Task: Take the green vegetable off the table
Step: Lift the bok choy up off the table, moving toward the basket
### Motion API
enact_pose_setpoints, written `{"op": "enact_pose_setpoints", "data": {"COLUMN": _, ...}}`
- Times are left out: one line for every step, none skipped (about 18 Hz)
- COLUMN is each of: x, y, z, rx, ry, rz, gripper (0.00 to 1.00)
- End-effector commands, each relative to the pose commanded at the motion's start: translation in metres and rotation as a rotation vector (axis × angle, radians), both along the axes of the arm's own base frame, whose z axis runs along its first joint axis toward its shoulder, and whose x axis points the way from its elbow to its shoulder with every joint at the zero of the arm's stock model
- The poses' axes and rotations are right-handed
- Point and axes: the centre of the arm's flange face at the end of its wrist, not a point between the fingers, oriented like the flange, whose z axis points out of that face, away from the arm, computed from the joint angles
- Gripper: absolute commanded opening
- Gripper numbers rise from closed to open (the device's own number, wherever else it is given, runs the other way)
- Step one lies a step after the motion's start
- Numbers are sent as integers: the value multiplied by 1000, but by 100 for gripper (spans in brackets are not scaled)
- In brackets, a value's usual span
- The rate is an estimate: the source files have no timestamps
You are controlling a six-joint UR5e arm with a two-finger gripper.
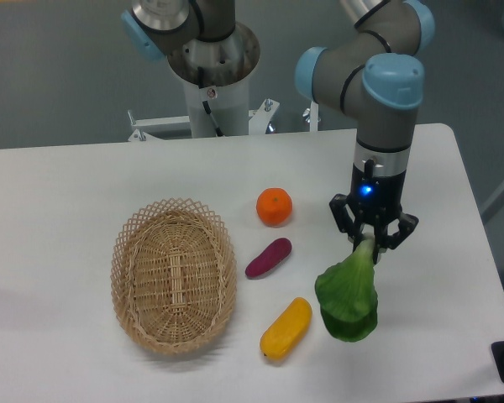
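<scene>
The green vegetable [348, 295] hangs leaf-down, its pale stem pinched at the top by my gripper [368, 244], which is shut on it. Its broad dark leaf looks lifted off the white table [59, 201], right of centre. The arm comes down from the upper right.
A woven basket [174, 274] stands at the left. An orange fruit [274, 206], a small purple vegetable [268, 258] and a yellow vegetable [286, 329] lie between the basket and the held vegetable. The robot's base column [210, 80] rises at the table's back edge.
</scene>
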Motion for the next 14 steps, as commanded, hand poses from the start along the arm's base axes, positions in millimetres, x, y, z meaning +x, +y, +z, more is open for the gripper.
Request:
{"op": "enact_pose_setpoints", "data": {"x": 0, "y": 1, "z": 1, "rx": 0, "ry": 2, "rz": -3, "gripper": 36}}
{"op": "enact_pose_setpoints", "data": {"x": 0, "y": 1, "z": 2, "rx": 2, "ry": 3, "rz": -4, "gripper": 36}}
{"op": "enact_pose_setpoints", "data": {"x": 2, "y": 4, "z": 3, "rx": 4, "ry": 5, "rz": -10, "gripper": 36}}
{"op": "enact_pose_setpoints", "data": {"x": 5, "y": 8, "z": 5, "rx": 6, "ry": 9, "rz": -17, "gripper": 36}}
{"op": "enact_pose_setpoints", "data": {"x": 6, "y": 9, "z": 7, "rx": 8, "ry": 12, "rz": -19, "gripper": 36}}
{"op": "enact_pose_setpoints", "data": {"x": 7, "y": 10, "z": 7, "rx": 7, "ry": 12, "rz": -20, "gripper": 36}}
{"op": "enact_pose_setpoints", "data": {"x": 7, "y": 11, "z": 6, "rx": 6, "ry": 11, "rz": -21, "gripper": 36}}
{"op": "enact_pose_setpoints", "data": {"x": 9, "y": 13, "z": 6, "rx": 6, "ry": 10, "rz": -25, "gripper": 36}}
{"op": "enact_pose_setpoints", "data": {"x": 12, "y": 16, "z": 6, "rx": 6, "ry": 10, "rz": -31, "gripper": 36}}
{"op": "enact_pose_setpoints", "data": {"x": 13, "y": 17, "z": 6, "rx": 6, "ry": 10, "rz": -32, "gripper": 36}}
{"op": "enact_pose_setpoints", "data": {"x": 13, "y": 17, "z": 6, "rx": 6, "ry": 11, "rz": -34, "gripper": 36}}
{"op": "enact_pose_setpoints", "data": {"x": 13, "y": 17, "z": 6, "rx": 6, "ry": 11, "rz": -35, "gripper": 36}}
{"op": "enact_pose_setpoints", "data": {"x": 13, "y": 17, "z": 6, "rx": 6, "ry": 11, "rz": -34, "gripper": 36}}
{"op": "enact_pose_setpoints", "data": {"x": 13, "y": 17, "z": 6, "rx": 6, "ry": 11, "rz": -35, "gripper": 36}}
